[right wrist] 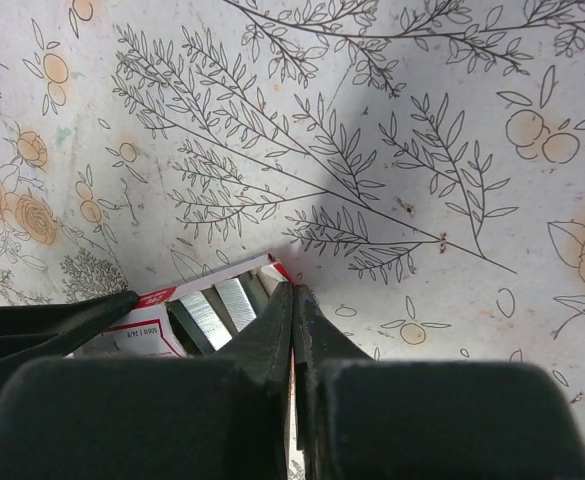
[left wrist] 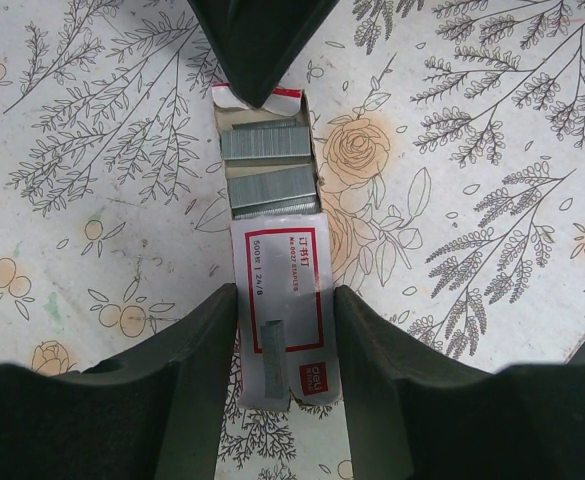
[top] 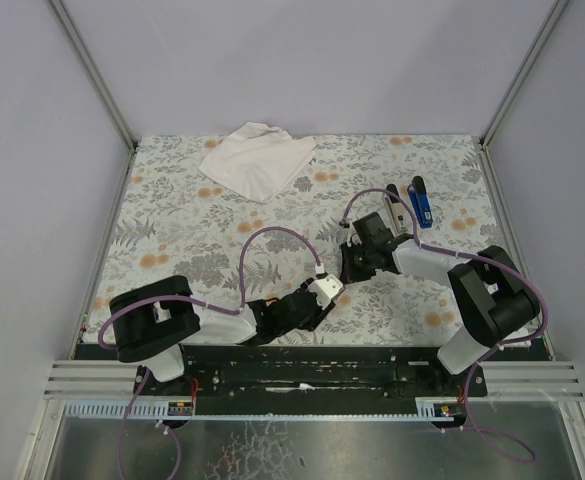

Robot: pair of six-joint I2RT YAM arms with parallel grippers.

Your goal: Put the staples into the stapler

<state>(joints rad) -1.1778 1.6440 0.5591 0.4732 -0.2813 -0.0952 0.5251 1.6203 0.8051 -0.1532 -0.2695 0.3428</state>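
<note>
The staples (left wrist: pixel 268 166) lie as silvery strips in the open end of a small white box with a red label (left wrist: pixel 284 300). My left gripper (left wrist: pixel 286 296) is shut on the box's labelled end, one finger against each long side. My right gripper (right wrist: pixel 293 288) is shut at the box's open end (right wrist: pixel 222 300), and a thin red sliver of the end flap shows between its fingers. In the top view both grippers meet at the box (top: pixel 326 287) near the table's middle. A blue stapler (top: pixel 423 203) and a whitish one (top: pixel 396 205) lie side by side at the right rear.
A crumpled white cloth (top: pixel 258 161) lies at the back of the floral table cover (top: pixel 172 230). Metal frame posts stand at the rear corners. A purple cable (top: pixel 272 240) arcs over the left arm.
</note>
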